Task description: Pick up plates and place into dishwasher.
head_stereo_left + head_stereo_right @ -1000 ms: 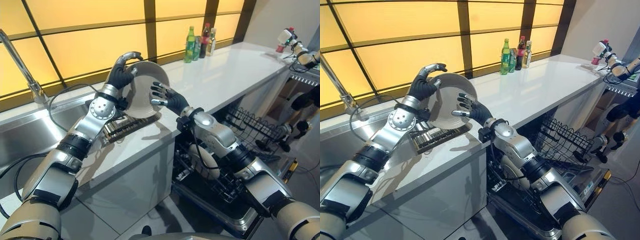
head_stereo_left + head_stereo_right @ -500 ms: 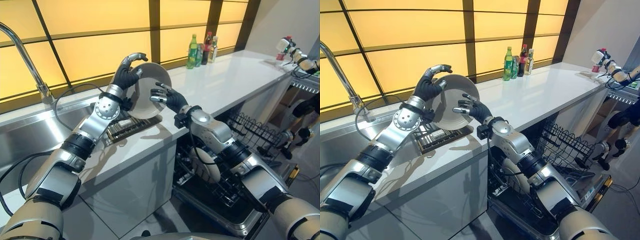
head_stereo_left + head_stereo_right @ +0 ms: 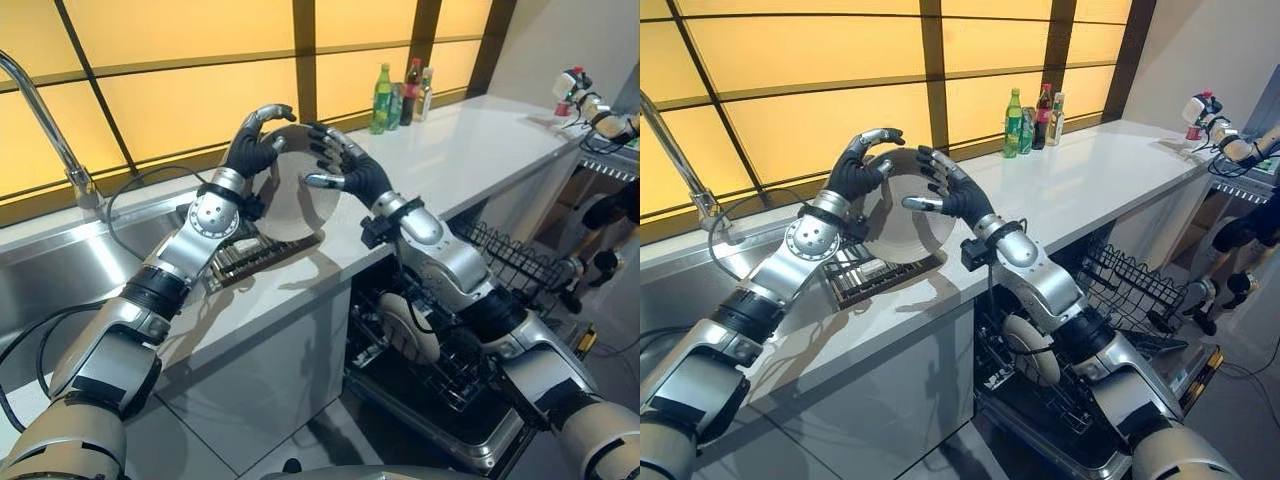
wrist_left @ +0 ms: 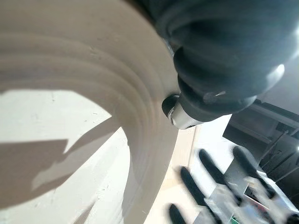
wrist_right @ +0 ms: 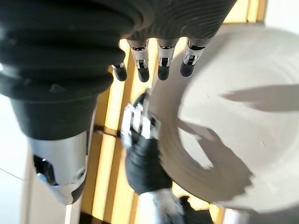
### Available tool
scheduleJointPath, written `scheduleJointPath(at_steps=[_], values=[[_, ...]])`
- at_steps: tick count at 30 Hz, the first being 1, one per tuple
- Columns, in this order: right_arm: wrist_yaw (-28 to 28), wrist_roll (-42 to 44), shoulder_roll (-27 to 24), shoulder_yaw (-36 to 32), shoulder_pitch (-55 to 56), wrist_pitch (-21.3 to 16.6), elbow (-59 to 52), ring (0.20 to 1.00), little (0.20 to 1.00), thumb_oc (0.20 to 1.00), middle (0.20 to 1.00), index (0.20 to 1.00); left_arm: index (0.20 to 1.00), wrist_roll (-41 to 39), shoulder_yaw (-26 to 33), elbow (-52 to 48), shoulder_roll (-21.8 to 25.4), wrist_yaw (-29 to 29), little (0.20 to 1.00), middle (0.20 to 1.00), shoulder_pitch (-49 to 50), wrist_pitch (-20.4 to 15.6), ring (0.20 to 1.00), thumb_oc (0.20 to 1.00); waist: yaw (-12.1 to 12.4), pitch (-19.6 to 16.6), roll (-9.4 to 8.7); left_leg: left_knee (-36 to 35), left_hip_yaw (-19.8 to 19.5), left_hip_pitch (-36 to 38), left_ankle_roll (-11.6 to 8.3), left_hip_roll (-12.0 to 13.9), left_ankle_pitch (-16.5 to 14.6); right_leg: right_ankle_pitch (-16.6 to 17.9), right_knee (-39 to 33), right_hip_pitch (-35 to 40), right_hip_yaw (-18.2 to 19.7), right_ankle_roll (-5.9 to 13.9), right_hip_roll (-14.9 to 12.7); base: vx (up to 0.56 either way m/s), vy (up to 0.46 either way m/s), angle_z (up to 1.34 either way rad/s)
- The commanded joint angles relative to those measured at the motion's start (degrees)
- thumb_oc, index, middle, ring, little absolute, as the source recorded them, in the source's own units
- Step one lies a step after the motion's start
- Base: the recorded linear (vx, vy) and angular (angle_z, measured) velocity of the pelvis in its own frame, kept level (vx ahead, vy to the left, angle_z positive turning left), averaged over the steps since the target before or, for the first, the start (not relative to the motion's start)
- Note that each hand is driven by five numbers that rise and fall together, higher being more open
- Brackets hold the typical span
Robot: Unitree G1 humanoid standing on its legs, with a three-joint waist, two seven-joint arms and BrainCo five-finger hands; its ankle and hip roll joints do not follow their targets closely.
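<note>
I am holding the plate [image 3: 292, 185] up on edge above the white desk [image 3: 440, 160] with my left hand [image 3: 252, 150]; its fingers [image 3: 268, 113] are curling over the top rim and gripping it from the back, near the window side. The plate is standing nearly vertical, its round hollow face turning toward the right and toward me, its rim running top to bottom just above the dark dish rack [image 3: 245, 255] that is sitting on the desk beside the steel sink [image 3: 60, 270].

My right hand [image 3: 952, 195] is reaching in from the right, fingers [image 3: 930, 160] spread and almost straight, lying across the plate's front face at the upper right rim (from the head views I cannot tell whether the tips are pressing on it or just short of it). In the right wrist view those fingers [image 5: 161, 58] are pointing at the pale plate [image 5: 233, 140] without wrapping it.

Below the desk edge, the dishwasher [image 3: 430, 400] is standing open with its wire basket [image 3: 510, 260] pulled out to the right; another pale plate [image 3: 405, 325] is standing in the lower rack.

Far along the desk by the window, three bottles [image 3: 400, 90] are standing close together; their labels are too small for me to read.
</note>
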Motion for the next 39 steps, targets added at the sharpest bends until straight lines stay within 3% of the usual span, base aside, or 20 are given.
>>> scheduleJointPath(at_steps=[1,10,19,28,39], values=[[-1.1,-2.8,-2.6,-5.5,-0.9,-6.3,-5.3,1.0,1.0,1.0,1.0,1.0,0.2,0.8,4.7,0.4,3.2,1.8,0.2,0.2,-2.9,-2.3,0.2,0.2,-0.3,2.7,-0.98,0.6,2.9,6.0,1.73,-6.2,-12.2,-4.4,0.5,-0.8,1.0,2.14,-0.6,-0.04,-0.007,-0.01],[-6.0,-8.6,-5.3,-7.7,0.9,-7.4,-2.6,1.0,1.0,1.0,1.0,1.0,0.2,-0.2,4.2,-0.2,4.0,1.5,0.2,0.2,-3.3,-2.8,0.2,0.2,-1.0,2.9,-1.02,0.6,3.4,6.1,1.77,-6.1,-12.3,-4.3,0.5,-0.9,1.4,2.41,-0.5,0.0,0.0,0.0],[-5.6,-6.0,-6.7,-4.3,-1.4,-2.6,11.7,1.0,1.0,1.0,1.0,1.0,0.2,-3.3,2.1,-1.0,2.9,-1.1,0.2,0.2,-5.3,-4.7,0.2,0.2,0.1,2.8,-1.47,0.6,3.1,6.2,1.55,-6.0,-12.2,-4.1,0.5,-0.7,0.7,2.59,-0.8,0.0,0.0,0.0],[0.2,5.9,-4.9,-1.1,-6.7,0.9,27.3,1.0,1.0,1.0,1.0,1.0,0.2,-6.8,-0.2,-4.7,0.4,-3.9,0.2,0.2,-7.6,-4.7,0.2,0.2,2.4,2.6,-1.7,0.6,1.9,6.3,1.31,-6.1,-12.4,-4.4,0.5,0.0,-0.8,2.34,-1.0,0.0,0.0,0.0],[7.1,15.0,0.2,-0.8,-10.1,2.2,33.2,1.0,1.0,1.0,1.0,1.0,0.2,-7.6,-1.3,-7.0,-2.8,-7.0,0.2,0.2,-6.6,-4.0,0.2,0.2,4.2,1.8,-1.63,0.6,0.3,6.6,1.33,-6.3,-12.5,-4.9,0.5,0.9,-1.6,2.04,-1.2,0.03,0.002,0.07]])
